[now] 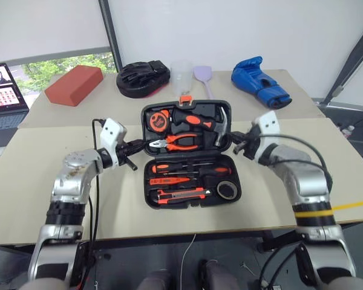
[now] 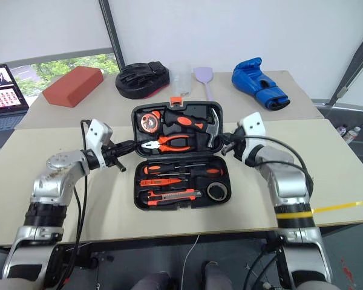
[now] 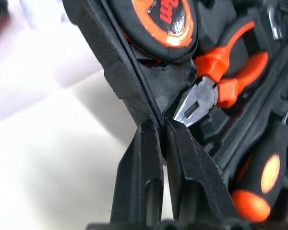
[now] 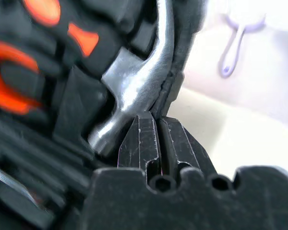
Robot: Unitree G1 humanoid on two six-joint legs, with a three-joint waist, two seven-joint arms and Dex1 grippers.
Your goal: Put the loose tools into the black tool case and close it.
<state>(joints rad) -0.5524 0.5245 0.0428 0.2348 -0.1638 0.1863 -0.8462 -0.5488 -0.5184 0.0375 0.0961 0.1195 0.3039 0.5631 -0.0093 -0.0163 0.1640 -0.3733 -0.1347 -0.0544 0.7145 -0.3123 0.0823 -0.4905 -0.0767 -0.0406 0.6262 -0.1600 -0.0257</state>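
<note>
The black tool case (image 1: 147, 184) lies open in the middle of the table. Its near half holds two orange-and-black screwdrivers (image 1: 187, 168), a slim orange tester (image 1: 169, 180), a utility knife (image 1: 181, 194) and a dark tape roll (image 1: 227, 189). The far half, the lid (image 1: 225, 109), carries pliers (image 1: 180, 142), a hammer (image 1: 199, 119) and a tape measure (image 1: 159, 120). My left gripper (image 3: 158, 125) is shut on the lid's left rim beside the pliers' nose. My right gripper (image 4: 156, 117) is shut on the lid's right rim by the hammer head.
Along the table's far edge lie a red brick (image 1: 74, 84), a black padded mitt (image 1: 143, 78), a clear cup (image 1: 181, 70), a lilac spatula (image 1: 204, 77) and a blue boxing glove (image 1: 259, 81). A laptop (image 1: 5, 95) stands at far left.
</note>
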